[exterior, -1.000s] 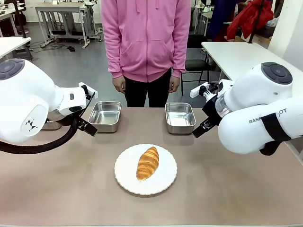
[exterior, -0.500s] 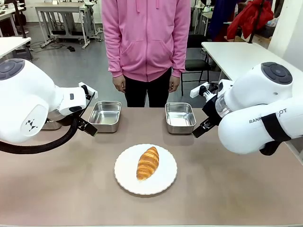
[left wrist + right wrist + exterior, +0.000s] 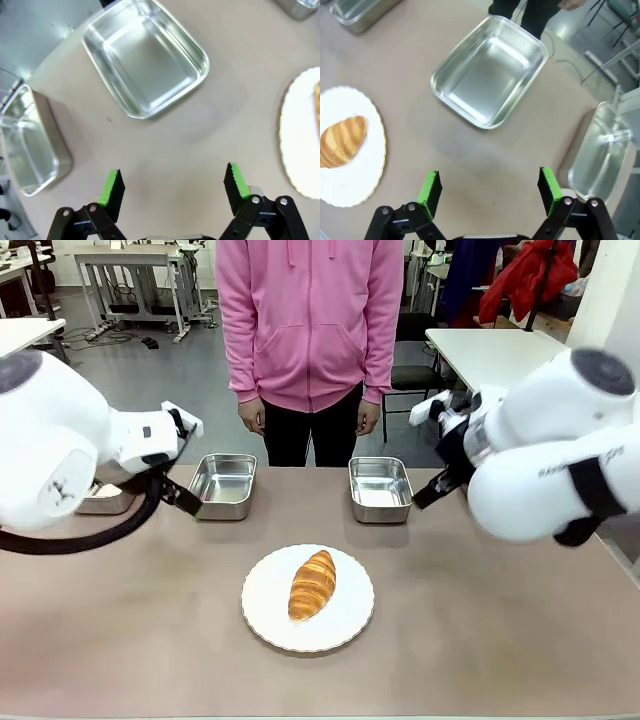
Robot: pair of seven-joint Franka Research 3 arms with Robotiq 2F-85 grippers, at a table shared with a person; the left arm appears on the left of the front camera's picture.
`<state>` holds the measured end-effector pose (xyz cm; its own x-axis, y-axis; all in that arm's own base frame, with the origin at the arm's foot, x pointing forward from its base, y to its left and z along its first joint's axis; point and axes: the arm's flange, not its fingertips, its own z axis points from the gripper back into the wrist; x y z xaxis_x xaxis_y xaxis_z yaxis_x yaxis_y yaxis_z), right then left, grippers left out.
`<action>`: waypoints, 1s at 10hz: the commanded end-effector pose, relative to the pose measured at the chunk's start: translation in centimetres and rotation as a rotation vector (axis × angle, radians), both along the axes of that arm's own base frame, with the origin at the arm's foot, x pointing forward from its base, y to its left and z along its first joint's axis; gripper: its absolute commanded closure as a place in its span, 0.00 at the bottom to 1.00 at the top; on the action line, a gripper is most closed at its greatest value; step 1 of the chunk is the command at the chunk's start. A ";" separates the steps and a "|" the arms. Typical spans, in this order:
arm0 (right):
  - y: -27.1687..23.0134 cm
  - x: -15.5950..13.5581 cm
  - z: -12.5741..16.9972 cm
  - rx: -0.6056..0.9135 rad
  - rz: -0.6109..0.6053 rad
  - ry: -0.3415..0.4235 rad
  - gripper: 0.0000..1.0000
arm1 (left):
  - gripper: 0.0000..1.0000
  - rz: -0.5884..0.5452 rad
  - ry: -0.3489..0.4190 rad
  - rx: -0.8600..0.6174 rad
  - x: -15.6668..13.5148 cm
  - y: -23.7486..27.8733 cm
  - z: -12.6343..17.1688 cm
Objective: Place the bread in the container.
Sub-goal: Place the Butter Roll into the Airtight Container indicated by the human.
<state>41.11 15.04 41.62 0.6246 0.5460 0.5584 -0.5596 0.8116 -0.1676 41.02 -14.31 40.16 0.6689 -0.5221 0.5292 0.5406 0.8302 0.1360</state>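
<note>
The golden-brown, ridged oval bread (image 3: pixel 313 584) lies on the round white scalloped plate (image 3: pixel 268 628) at the near centre of the table (image 3: pixel 500 640), its long axis running near to far with the far end leaning right. Your left gripper (image 3: pixel 172 182) and right gripper (image 3: pixel 489 185) both stand wide and empty, hovering far-left and far-right of it and about equally distant. The shiny rectangular left steel container (image 3: pixel 223 485) and right steel container (image 3: pixel 380 489) sit empty just beyond the plate.
</note>
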 end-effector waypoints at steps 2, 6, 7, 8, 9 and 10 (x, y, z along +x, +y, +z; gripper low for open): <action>-7.3 2.6 8.4 0.076 0.051 0.010 0.00 | 0.00 -0.098 0.072 -0.093 3.8 6.6 9.6; -19.9 3.7 13.1 0.252 0.066 0.011 0.00 | 0.00 -0.303 0.183 -0.171 8.1 18.8 15.4; -22.0 3.6 13.3 0.312 0.053 0.003 0.00 | 0.00 -0.389 0.185 -0.213 8.9 21.4 15.7; -23.2 3.1 13.4 0.408 0.134 -0.015 0.00 | 0.00 -0.470 0.152 -0.226 9.5 23.2 15.1; -23.9 2.9 13.2 0.433 0.145 -0.059 0.00 | 0.00 -0.500 0.104 -0.213 9.7 23.9 14.4; -22.9 2.5 13.6 0.314 0.051 -0.011 0.00 | 0.00 -0.400 0.029 -0.239 9.5 23.9 14.6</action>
